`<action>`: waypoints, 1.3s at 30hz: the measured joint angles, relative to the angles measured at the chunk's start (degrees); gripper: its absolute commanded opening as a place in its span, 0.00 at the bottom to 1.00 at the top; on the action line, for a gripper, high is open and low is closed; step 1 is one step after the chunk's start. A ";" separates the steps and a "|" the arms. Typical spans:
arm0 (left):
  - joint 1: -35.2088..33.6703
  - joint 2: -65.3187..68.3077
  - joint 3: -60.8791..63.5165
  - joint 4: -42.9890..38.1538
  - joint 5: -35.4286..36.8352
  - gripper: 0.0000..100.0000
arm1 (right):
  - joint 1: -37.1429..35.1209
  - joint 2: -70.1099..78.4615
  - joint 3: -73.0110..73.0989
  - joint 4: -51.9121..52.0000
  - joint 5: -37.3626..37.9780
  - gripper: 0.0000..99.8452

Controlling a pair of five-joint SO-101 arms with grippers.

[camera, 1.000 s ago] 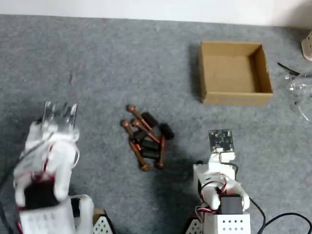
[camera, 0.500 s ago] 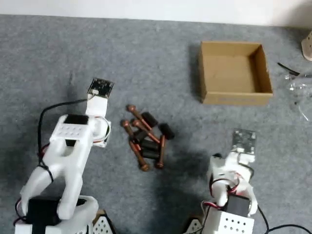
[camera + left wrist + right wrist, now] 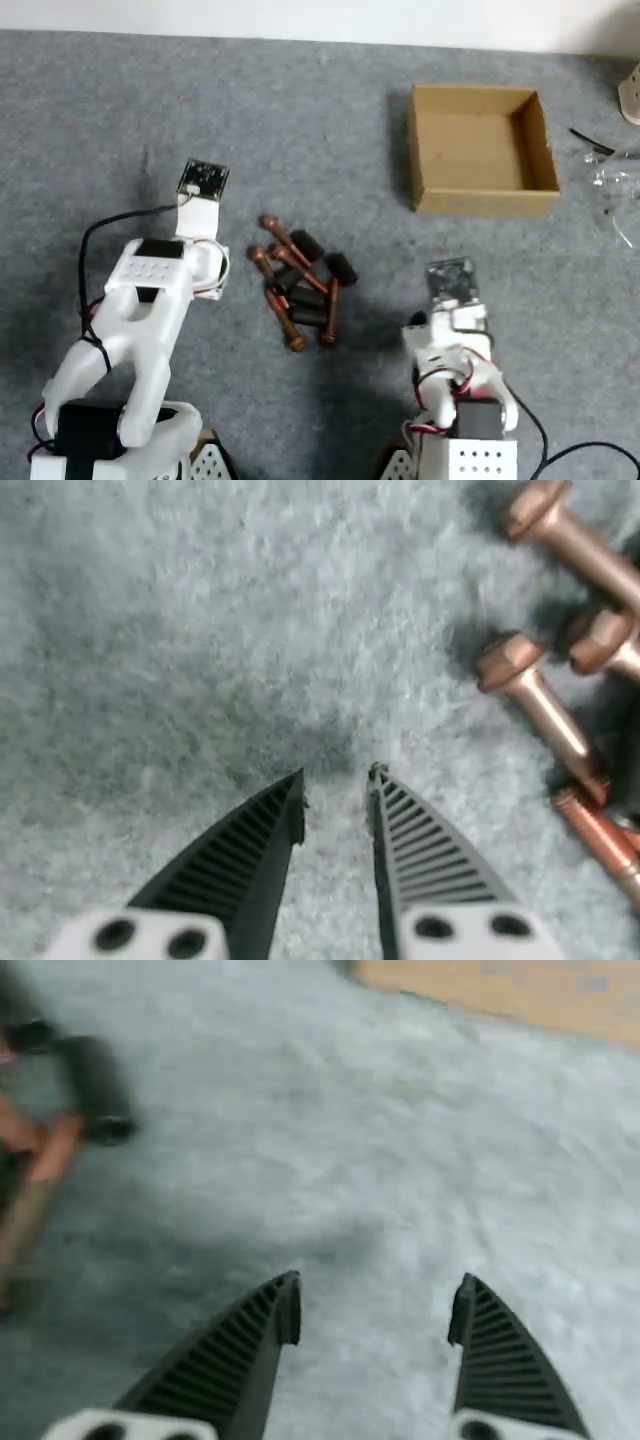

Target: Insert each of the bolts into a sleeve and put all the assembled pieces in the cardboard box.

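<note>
Several copper bolts [image 3: 272,278] and black sleeves [image 3: 305,244] lie in a loose heap on the grey carpet at the middle of the table. The empty cardboard box [image 3: 415,150] stands at the back right. My left arm [image 3: 150,290] hangs just left of the heap; its gripper [image 3: 337,775] is open by a narrow gap over bare carpet, with bolt heads [image 3: 510,662] close beside it. My right arm [image 3: 448,330] is right of the heap, its gripper [image 3: 375,1305] open wide above the carpet. A black sleeve [image 3: 95,1090] and the box's wall [image 3: 500,985] lie beyond it.
Clear plastic bits and black wires [image 3: 605,175] lie at the right edge beside the box, with a pale object [image 3: 630,95] behind them. Bare carpet spreads between the heap and the box and across the far left.
My left arm has swung out from its folded pose to the heap's left side and now holds there. My right arm drifted right, then came back left toward the heap.
</note>
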 measured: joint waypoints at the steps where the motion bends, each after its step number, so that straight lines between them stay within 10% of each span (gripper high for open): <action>1: 0.00 0.00 0.00 0.00 0.00 0.11 | -1.85 2.46 -1.67 0.00 0.09 0.23; 16: -3.60 -7.74 7.30 -3.43 3.08 0.11 | -18.55 64.44 -37.54 -9.05 -5.36 0.23; 29: -3.16 -48.70 29.27 -6.24 1.32 0.11 | -22.77 86.07 -45.80 -17.41 -5.71 0.23; 39: -3.16 -54.95 30.68 -6.24 1.32 0.11 | -23.82 100.48 -53.54 -21.01 -5.80 0.23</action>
